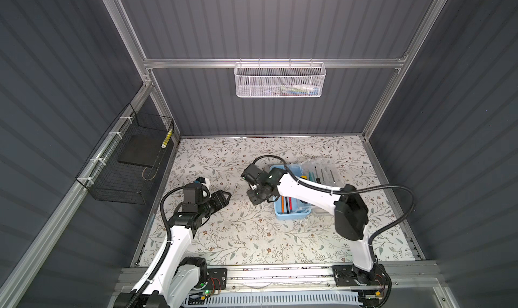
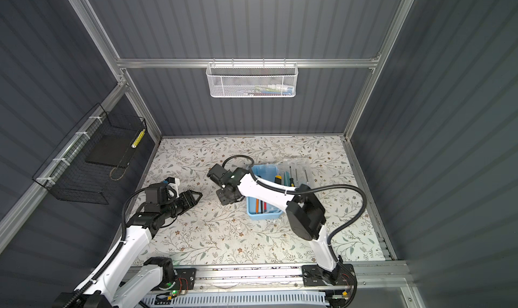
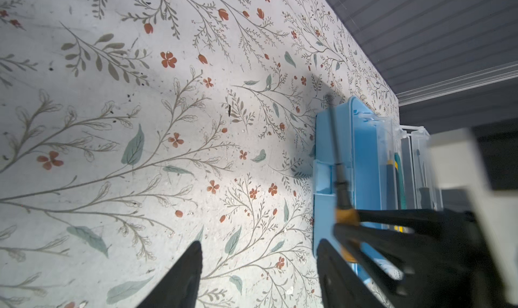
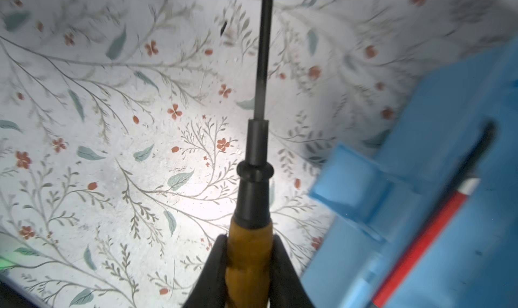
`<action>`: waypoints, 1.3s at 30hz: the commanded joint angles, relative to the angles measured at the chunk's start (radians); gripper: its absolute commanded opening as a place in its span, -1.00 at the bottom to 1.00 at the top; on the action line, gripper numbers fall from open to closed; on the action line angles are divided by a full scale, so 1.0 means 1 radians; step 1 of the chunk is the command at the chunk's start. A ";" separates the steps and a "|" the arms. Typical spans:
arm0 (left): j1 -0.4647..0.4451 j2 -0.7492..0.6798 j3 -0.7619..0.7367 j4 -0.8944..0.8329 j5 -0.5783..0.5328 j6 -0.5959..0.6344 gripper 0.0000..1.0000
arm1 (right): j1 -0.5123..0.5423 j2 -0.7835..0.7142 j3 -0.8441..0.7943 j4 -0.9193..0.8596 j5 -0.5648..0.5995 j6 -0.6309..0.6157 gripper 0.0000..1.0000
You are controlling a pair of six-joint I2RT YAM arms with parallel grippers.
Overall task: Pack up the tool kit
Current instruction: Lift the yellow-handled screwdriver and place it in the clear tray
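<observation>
The tool kit's light-blue box (image 1: 291, 215) (image 2: 263, 215) sits right of the table's middle, with its clear lid (image 1: 322, 166) (image 2: 297, 163) folded open to its right. Several thin tools lie inside, a red-handled one (image 4: 420, 242) among them. My right gripper (image 4: 249, 238) (image 1: 256, 195) (image 2: 228, 197) hovers just left of the box (image 4: 448, 152). It is shut on a yellow-black screwdriver (image 4: 251, 253) (image 3: 346, 214) by the yellow handle, and the shaft points away over the table. My left gripper (image 3: 259, 243) (image 1: 224, 198) (image 2: 196, 197) is open and holds nothing, further left of the box (image 3: 364, 158).
A white mesh basket (image 1: 280, 80) (image 2: 252, 80) hangs on the back rail. A black wire basket (image 1: 126, 163) (image 2: 92, 163) is fixed to the left wall. The floral table (image 1: 252, 236) ends at grey walls on three sides.
</observation>
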 commanded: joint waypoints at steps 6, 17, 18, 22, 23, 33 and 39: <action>-0.011 0.046 0.030 0.066 0.038 -0.012 0.39 | -0.144 -0.323 -0.172 -0.116 0.216 -0.048 -1.00; -0.233 0.236 0.142 0.209 -0.073 -0.050 0.41 | -0.497 -0.656 -0.527 -0.093 0.261 -0.073 -1.00; -0.242 0.251 0.154 0.217 -0.075 -0.049 0.41 | -0.521 -0.676 -0.553 -0.088 0.254 -0.076 -1.00; -0.285 0.311 0.211 0.226 -0.099 -0.033 0.41 | -0.552 -0.700 -0.629 -0.047 0.230 -0.083 -1.00; -0.295 0.330 0.224 0.229 -0.100 -0.029 0.41 | -0.557 -0.694 -0.642 -0.040 0.226 -0.082 -1.00; -0.359 0.436 0.305 0.225 -0.127 -0.015 0.40 | -0.579 -0.632 -0.699 0.015 0.216 -0.079 -0.88; -0.364 0.477 0.334 0.225 -0.138 0.000 0.40 | -0.578 -0.645 -0.693 0.003 0.205 -0.082 -0.29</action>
